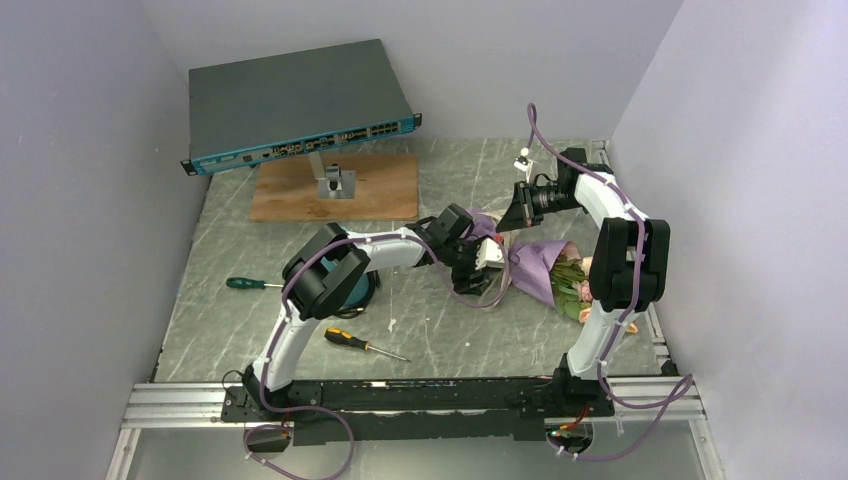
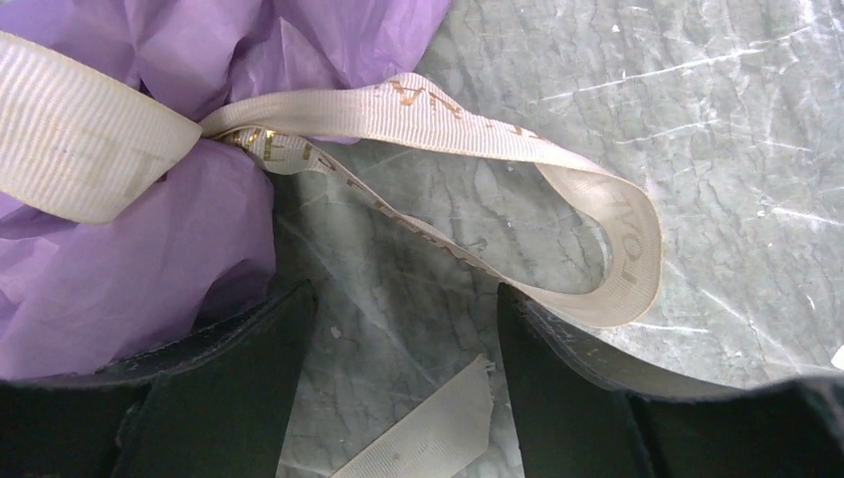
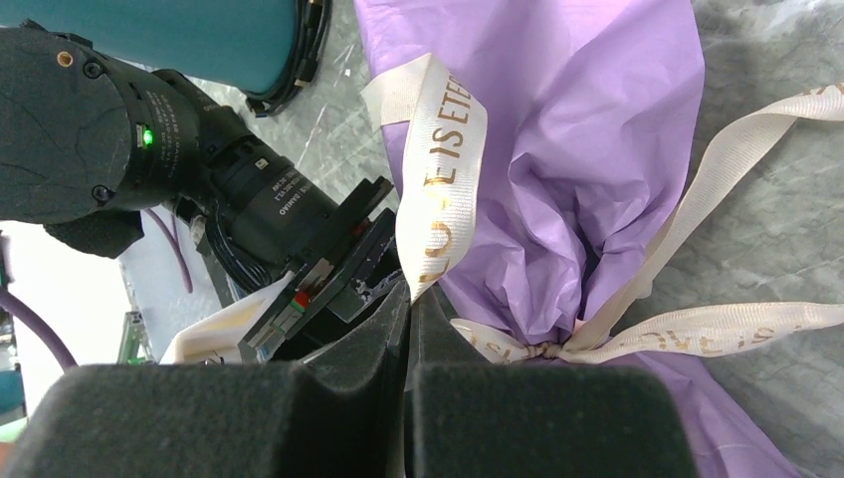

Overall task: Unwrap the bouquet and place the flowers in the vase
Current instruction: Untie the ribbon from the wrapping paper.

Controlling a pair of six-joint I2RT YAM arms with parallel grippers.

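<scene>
The bouquet point(image 1: 545, 268) lies on the marble table, its purple paper point(image 3: 557, 149) still tied at the knot point(image 3: 542, 351). Its pink and peach flowers point(image 1: 572, 285) point toward the right arm's base. My right gripper point(image 3: 410, 299) is shut on a loop of the cream ribbon point(image 3: 438, 169) close to the knot. My left gripper point(image 2: 403, 294) stands open just above the table beside the paper point(image 2: 119, 269). A loose ribbon tail point(image 2: 428, 428) lies flat between its fingers, and another ribbon loop point(image 2: 448, 115) lies ahead of them. The teal vase point(image 3: 169, 40) stands behind the left arm, mostly hidden in the top view.
A black cable coil point(image 3: 314, 40) lies round the vase's foot. A network switch point(image 1: 300, 105) on a stand over a wooden board point(image 1: 385, 190) fills the back left. A green-handled screwdriver point(image 1: 250, 284) and a yellow-handled one point(image 1: 360, 343) lie near the left arm. Walls close in both sides.
</scene>
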